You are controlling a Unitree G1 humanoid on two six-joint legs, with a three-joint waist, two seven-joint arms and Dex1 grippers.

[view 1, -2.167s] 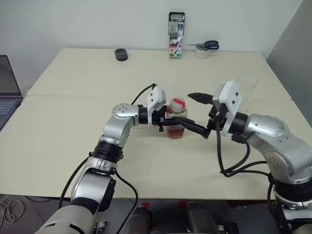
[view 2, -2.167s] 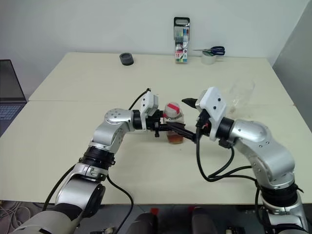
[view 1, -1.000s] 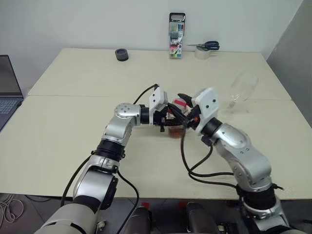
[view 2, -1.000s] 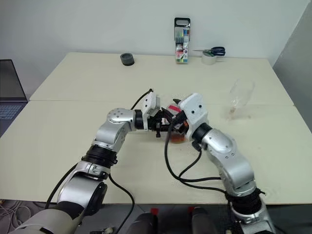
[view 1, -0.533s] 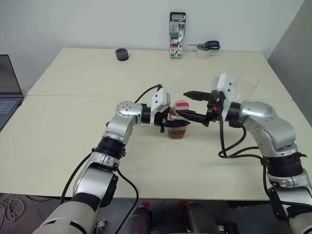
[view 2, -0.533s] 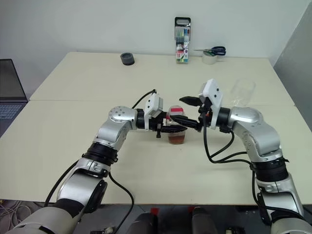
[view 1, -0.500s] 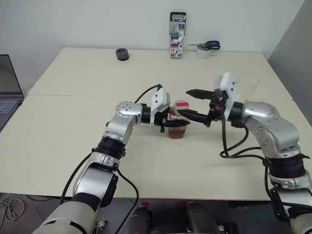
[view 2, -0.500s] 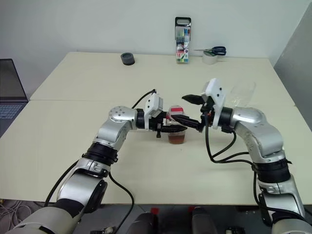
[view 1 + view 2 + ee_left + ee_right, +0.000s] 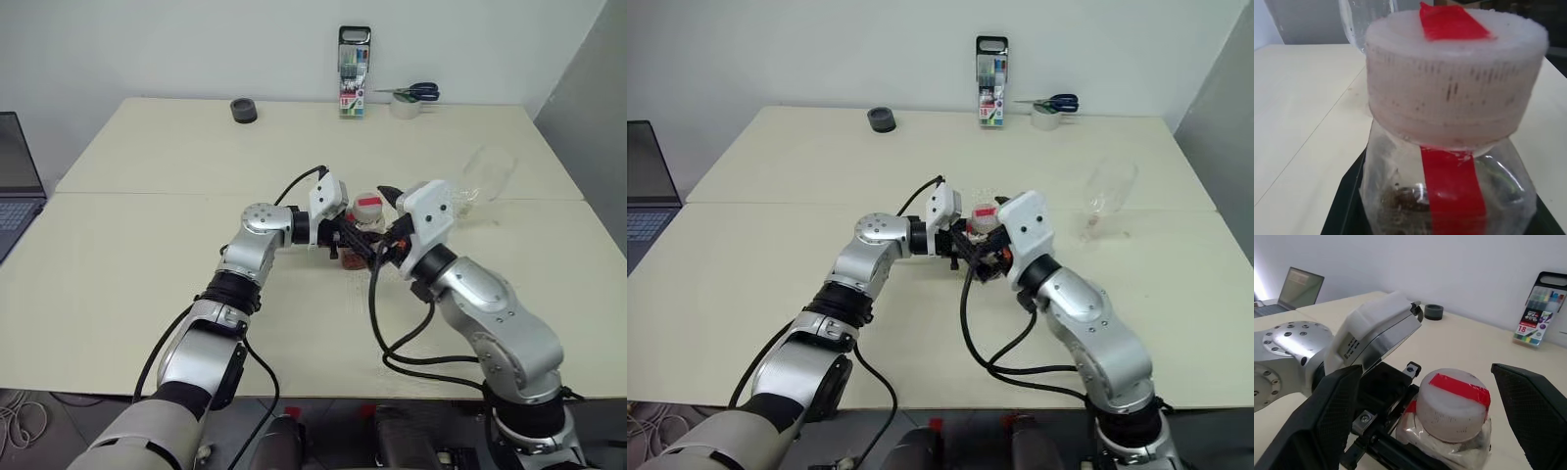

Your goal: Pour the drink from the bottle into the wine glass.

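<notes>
The left gripper is clamped on the small clear plastic bottle, its black fingers pressed against the body just under the cap, which looks whitish with a red strip of tape across its top and down the side. The bottle stands upright near the middle of the pale cream table, with a little reddish-brown drink low inside it. The right gripper has its two black fingers spread wide, one on each side of the cap and clear of it, gripping nothing. Off to the robot's right, well apart from the bottle, stands the clear stemmed wine glass. Along the far edge sit a round dark grey puck, an upright clear case of coloured markers, and a roll of tape with blue-handled scissors lying on it. A dark laptop lies at the left edge.
</notes>
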